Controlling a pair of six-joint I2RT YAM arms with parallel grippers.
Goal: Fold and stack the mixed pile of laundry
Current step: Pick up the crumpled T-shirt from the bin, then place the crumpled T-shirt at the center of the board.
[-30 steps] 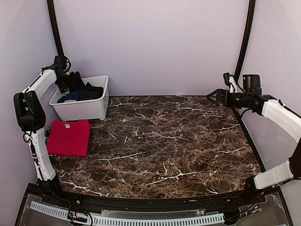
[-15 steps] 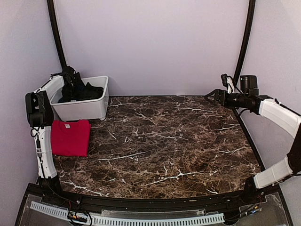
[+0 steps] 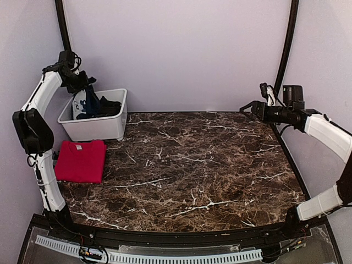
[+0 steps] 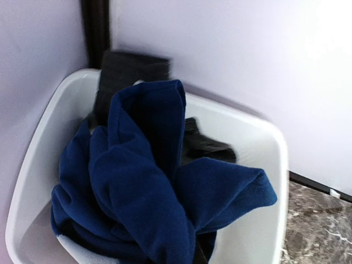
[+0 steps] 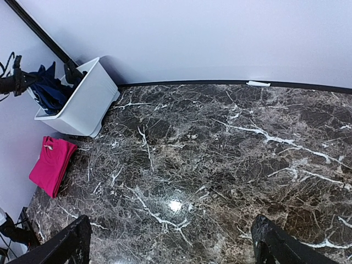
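A navy blue T-shirt [image 3: 88, 103] hangs bunched from my left gripper [image 3: 82, 87], which is shut on it above the white bin [image 3: 93, 129] at the back left. In the left wrist view the navy T-shirt [image 4: 148, 181] fills the middle and lower left and hides my fingers. A dark charcoal garment [image 4: 132, 69] lies behind it in the bin [image 4: 258, 165]. On the table in front of the bin lies a folded red T-shirt [image 3: 81, 160]. My right gripper [image 3: 250, 107] hovers open at the back right, high over the marble, with nothing between its fingers [image 5: 71, 245].
The dark marble table [image 3: 192, 165] stretches between the arms. From the right wrist view, the bin [image 5: 82, 104] and the red T-shirt [image 5: 52, 162] lie far off to the left. Walls close in behind and on both sides.
My left gripper closed on the navy T-shirt inside the bin and rose, pulling the cloth up out of the pile. The right arm has barely moved.
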